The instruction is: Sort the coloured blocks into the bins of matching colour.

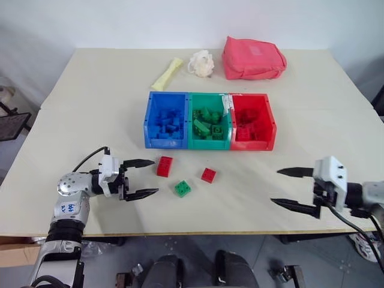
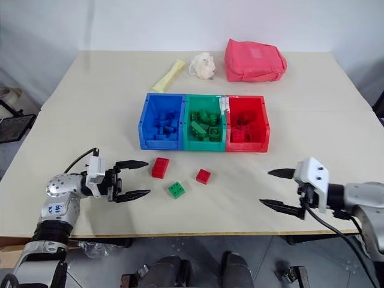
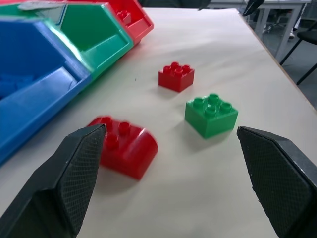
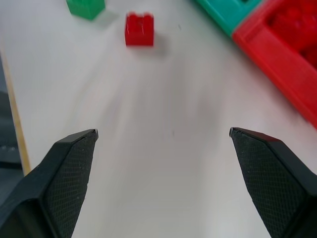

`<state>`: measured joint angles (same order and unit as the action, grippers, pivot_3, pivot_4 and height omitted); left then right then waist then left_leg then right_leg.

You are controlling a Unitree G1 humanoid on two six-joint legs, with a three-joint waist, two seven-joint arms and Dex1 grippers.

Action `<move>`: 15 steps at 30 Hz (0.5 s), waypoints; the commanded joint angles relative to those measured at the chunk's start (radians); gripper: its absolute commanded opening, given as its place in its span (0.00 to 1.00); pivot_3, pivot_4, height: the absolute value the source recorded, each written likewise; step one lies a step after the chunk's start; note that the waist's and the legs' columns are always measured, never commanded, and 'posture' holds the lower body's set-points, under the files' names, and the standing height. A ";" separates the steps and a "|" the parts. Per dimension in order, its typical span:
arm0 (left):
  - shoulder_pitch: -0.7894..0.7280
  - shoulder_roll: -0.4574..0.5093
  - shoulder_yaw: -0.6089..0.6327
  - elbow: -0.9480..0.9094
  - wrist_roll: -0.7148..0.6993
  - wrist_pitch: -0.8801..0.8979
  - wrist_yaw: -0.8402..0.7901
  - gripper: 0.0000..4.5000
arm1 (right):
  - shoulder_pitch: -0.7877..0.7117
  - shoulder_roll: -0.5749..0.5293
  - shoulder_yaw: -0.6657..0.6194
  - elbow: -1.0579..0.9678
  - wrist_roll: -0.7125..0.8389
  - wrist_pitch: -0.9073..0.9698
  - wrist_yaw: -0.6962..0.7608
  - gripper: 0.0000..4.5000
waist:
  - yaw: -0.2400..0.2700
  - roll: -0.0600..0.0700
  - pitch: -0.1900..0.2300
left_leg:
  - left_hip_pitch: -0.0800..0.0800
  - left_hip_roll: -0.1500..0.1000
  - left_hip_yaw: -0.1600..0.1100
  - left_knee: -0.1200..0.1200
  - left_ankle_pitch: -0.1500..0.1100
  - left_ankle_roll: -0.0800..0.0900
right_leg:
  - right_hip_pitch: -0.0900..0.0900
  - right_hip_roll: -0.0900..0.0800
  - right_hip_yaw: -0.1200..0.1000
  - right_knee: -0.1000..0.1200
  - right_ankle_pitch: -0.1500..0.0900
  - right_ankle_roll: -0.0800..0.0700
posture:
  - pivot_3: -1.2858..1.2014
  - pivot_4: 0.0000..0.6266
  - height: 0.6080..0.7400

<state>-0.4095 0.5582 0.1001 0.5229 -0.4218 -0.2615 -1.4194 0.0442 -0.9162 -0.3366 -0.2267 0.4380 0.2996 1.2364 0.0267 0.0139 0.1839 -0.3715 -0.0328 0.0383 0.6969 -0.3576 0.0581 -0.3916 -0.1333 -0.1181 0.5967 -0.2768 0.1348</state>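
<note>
Both hands are spread wide and empty. The left hand (image 1: 143, 177) sits just beside the long red block (image 1: 164, 166); green block (image 1: 183, 188) and small red block (image 1: 208, 175) lie between it and the right hand (image 1: 289, 187), bins (image 1: 209, 144) beyond them on the worktop (image 1: 90, 102).

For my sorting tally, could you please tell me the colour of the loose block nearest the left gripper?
Red; the block shows best in the left wrist view.

Left arm raised past the table's (image 1: 90, 78) front edge near its left corner, left gripper (image 1: 146, 177) level, pointing right, fingers (image 1: 139, 162) spread wide, empty. Right arm reaching in over the front edge by the right corner, right gripper (image 1: 288, 187) pointing left, tilted slightly down, jaws wide apart, empty.
</note>
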 commanded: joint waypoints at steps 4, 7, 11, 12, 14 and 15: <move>-0.003 0.010 0.013 -0.008 -0.004 -0.008 -0.012 1.00 | -0.002 -0.014 -0.041 -0.028 0.035 -0.022 0.004 0.99 | -0.002 0.000 0.000 | 0.000 0.000 0.000 0.000 0.000 0.000 | 0.000 0.000 0.001 0.000 0.000 0.000 | 0.52 0.24 1.00; -0.001 0.010 0.014 -0.012 -0.005 -0.008 -0.013 1.00 | -0.036 -0.008 -0.008 -0.040 0.034 -0.018 -0.009 0.99 | -0.002 0.000 0.000 | 0.000 0.000 0.000 0.000 0.000 0.000 | 0.000 0.000 0.001 0.000 0.000 0.000 | 0.52 0.24 1.00; 0.000 0.010 0.016 -0.019 -0.005 -0.007 -0.008 1.00 | -0.106 0.012 0.061 -0.069 0.039 -0.005 -0.032 0.99 | -0.003 0.000 0.000 | 0.000 0.000 -0.001 0.000 0.000 0.000 | 0.000 -0.001 0.003 0.000 0.000 0.000 | 0.52 0.24 1.00; 0.002 0.010 0.016 -0.024 -0.006 -0.005 -0.007 1.00 | -0.152 0.033 0.112 -0.076 0.034 0.002 -0.044 0.99 | -0.003 0.000 0.000 | 0.000 0.000 -0.001 0.000 0.000 0.000 | 0.000 -0.001 0.004 0.000 0.000 0.000 | 0.52 0.24 1.00; 0.007 0.009 0.015 -0.037 -0.008 0.000 -0.004 1.00 | -0.223 0.067 0.189 -0.077 0.019 0.016 -0.064 0.99 | -0.004 0.000 0.000 | 0.000 0.000 -0.001 0.001 0.000 0.000 | 0.000 -0.001 0.004 0.000 0.000 0.000 | 0.52 0.24 1.00; 0.011 0.007 0.015 -0.045 -0.009 0.002 -0.001 1.00 | -0.268 0.093 0.237 -0.065 0.005 0.022 -0.072 0.99 | -0.006 0.000 0.000 | 0.000 0.000 -0.001 0.001 0.000 0.000 | 0.000 -0.001 0.004 0.000 0.000 0.000 | 0.52 0.24 1.00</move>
<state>-0.4046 0.5601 0.1022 0.5132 -0.4229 -0.2612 -1.4260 -0.1882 -0.8438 -0.1455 -0.2722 0.4481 0.3131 1.1809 0.0210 0.0138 0.1839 -0.3714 -0.0321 0.0370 0.6974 -0.3577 0.0577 -0.3921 -0.1342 -0.1136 0.5967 -0.2769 0.1346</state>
